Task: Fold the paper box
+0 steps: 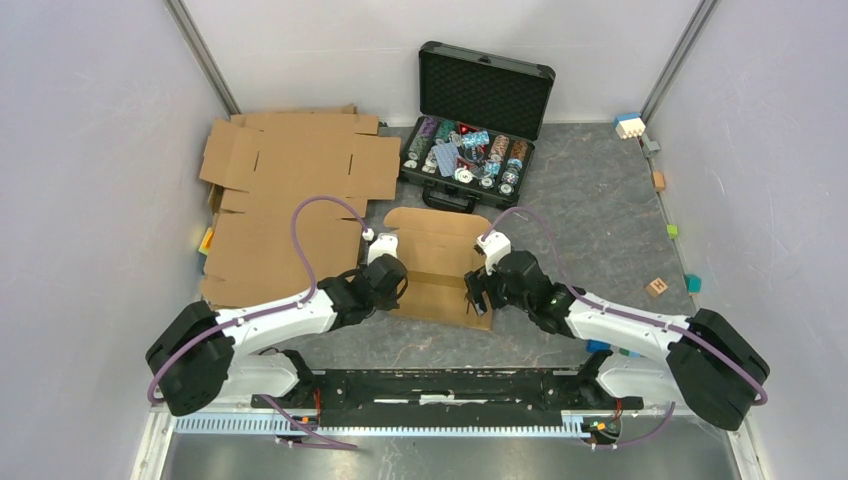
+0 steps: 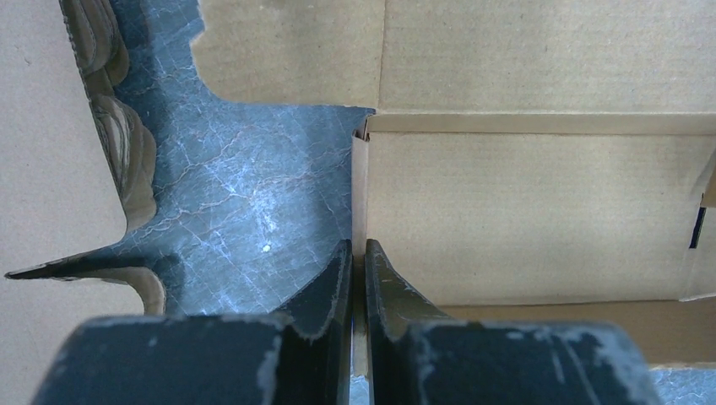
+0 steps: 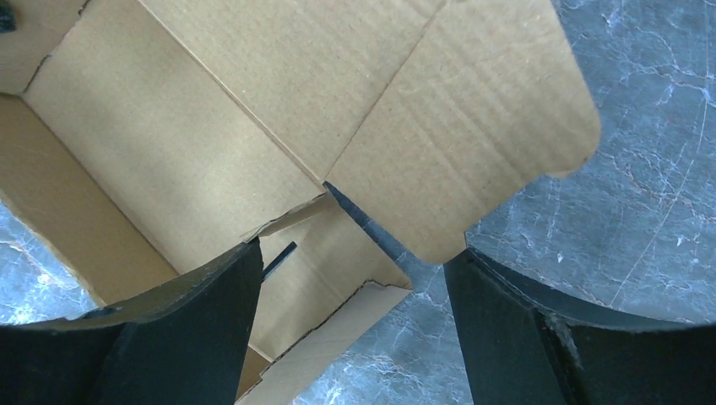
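While both arms are reaching forward and inward, low over the dark table [image 1: 600, 210], the left gripper [image 1: 386, 276] is pinching a raised side wall of the paper box [image 1: 437, 250], its fingers clamped on the cardboard. The box is lying mid-table between the grippers. The right gripper [image 1: 478, 290] is hovering at the box's opposite near corner, fingers spread wide, gripping nothing. Bigger cardboard sheets [image 1: 285, 190] are lying just left, and a black case of chips [image 1: 470, 130] is standing open behind.

Matt brown cardboard paper box [image 1: 437, 255] on smooth, grey marbled table [image 1: 590, 220].
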{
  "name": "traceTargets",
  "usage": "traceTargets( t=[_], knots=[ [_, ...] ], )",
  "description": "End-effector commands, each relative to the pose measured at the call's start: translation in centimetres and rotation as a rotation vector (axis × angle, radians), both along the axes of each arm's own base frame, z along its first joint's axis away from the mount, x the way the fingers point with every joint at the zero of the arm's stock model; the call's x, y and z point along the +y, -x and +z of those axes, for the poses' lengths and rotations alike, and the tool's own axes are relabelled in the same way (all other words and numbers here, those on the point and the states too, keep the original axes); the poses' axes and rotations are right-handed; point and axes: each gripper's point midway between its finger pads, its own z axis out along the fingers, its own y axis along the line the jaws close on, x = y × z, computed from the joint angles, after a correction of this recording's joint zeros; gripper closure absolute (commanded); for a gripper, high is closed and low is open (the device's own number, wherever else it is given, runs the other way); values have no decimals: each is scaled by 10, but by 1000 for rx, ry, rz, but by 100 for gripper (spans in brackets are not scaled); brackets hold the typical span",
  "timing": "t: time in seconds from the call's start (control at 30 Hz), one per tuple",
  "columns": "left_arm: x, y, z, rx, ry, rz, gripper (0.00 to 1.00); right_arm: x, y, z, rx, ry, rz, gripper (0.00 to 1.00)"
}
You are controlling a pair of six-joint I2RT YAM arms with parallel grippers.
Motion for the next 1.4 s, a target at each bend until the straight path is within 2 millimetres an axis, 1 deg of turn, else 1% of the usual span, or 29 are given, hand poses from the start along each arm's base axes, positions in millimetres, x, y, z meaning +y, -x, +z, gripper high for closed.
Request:
traceTargets(
  t=[0.0,0.13,0.17,0.23,0.3,0.47,0.6,0.7,0.77,0.9,1.03,1.17,1.3,1.37],
  knots=[
    [-3,-5,5,-34,25,15,92,14,-8,33,-59,-50,43,15],
    [-1,-7,7,-41,17,31,92,4,-2,48,-85,-65,33,10],
    [-1,-7,8,-42,18,33,92,0,3,46,-73,-61,31,8],
    [0,-7,8,-44,16,36,92,-4,11,49,-68,-87,30,4],
    [2,-8,9,-46,8,46,92,-9,20,46,-46,-98,37,2],
    [1,-9,9,-42,14,60,92,-15,49,31,24,-142,82,2],
    [0,-9,8,-38,17,63,92,-19,72,11,96,-158,116,2],
    [-2,-9,8,-36,20,62,92,-23,80,-3,123,-151,113,2],
    [-2,-10,9,-35,21,60,92,-25,81,-8,126,-146,104,2],
    [-3,-10,9,-34,23,59,92,-23,78,-11,123,-141,92,2],
    [-4,-10,8,-30,25,57,92,-21,70,-10,105,-137,74,2],
    [-5,-9,7,-23,25,54,92,-14,64,-7,95,-148,66,2],
    [-7,-9,7,-21,22,48,92,-18,50,-3,60,-123,1,2],
    [-7,-9,7,-21,21,45,92,-20,46,-1,46,-122,-17,2]
  ],
)
